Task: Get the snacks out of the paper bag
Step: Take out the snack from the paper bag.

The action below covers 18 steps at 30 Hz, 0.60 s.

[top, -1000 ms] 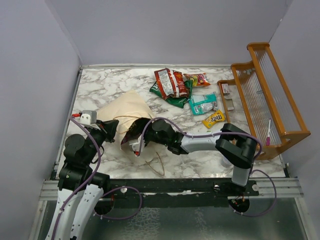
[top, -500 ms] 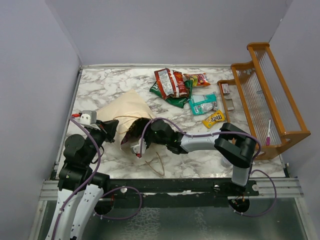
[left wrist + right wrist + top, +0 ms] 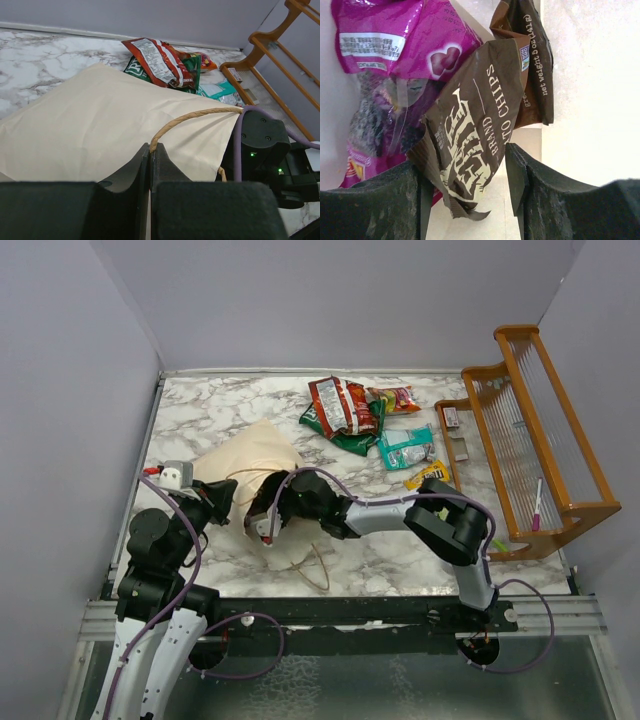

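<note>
The cream paper bag (image 3: pixel 250 452) lies on its side, mouth toward the arms. My left gripper (image 3: pixel 222 502) is shut on its tan loop handle (image 3: pixel 190 117), the cord pinched at the fingertips (image 3: pixel 150 150) above the bag's wall (image 3: pixel 90 125). My right gripper (image 3: pixel 266 520) is inside the bag's mouth. In the right wrist view it is open (image 3: pixel 465 175), with the lower corner of a brown chip bag (image 3: pixel 480 130) hanging between the fingers and not gripped. A purple bag (image 3: pixel 395 60) lies beside it. Red (image 3: pixel 340 405) and green (image 3: pixel 352 442) chip bags, a teal packet (image 3: pixel 405 450) and yellow M&M's (image 3: pixel 425 476) lie on the table.
A wooden rack (image 3: pixel 540 430) stands along the right edge with a pen (image 3: pixel 538 502) in it. The bag's other handle (image 3: pixel 315 565) lies loose on the marble near the front edge. A red-orange candy pack (image 3: pixel 397 398) lies to the right of the red bag.
My right arm has pushed left, moving its gripper deeper into the bag's mouth. The left gripper has stayed shut on the handle.
</note>
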Tool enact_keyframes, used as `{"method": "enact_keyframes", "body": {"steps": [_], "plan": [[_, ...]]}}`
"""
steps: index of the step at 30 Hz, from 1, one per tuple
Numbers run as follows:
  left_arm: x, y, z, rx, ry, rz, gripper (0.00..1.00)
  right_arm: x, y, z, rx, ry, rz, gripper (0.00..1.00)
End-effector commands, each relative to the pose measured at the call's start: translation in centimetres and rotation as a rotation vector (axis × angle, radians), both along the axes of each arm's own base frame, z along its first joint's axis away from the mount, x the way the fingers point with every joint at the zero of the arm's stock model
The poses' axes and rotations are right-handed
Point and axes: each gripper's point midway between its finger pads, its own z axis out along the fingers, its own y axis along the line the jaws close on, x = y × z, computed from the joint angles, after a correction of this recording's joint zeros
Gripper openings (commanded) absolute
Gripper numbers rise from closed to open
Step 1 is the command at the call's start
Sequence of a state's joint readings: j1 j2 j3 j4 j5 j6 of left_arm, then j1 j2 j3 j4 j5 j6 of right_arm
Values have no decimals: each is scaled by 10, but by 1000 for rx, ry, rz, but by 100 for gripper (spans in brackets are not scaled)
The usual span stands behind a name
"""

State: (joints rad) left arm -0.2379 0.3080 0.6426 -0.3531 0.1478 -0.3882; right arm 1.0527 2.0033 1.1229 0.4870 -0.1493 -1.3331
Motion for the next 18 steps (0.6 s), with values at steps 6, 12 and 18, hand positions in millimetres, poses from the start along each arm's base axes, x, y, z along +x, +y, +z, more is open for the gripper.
{"method": "enact_keyframes", "body": {"steps": [6, 12, 18], "plan": [[0, 3, 3, -5, -17, 16, 0, 7, 18, 5, 32, -12, 4, 27], [1, 2, 2, -3, -10, 16, 0, -30, 0, 37, 163, 76, 25, 1], [3, 2, 1, -2, -2, 15, 0, -61, -18, 71, 281, 219, 48, 1]]}}
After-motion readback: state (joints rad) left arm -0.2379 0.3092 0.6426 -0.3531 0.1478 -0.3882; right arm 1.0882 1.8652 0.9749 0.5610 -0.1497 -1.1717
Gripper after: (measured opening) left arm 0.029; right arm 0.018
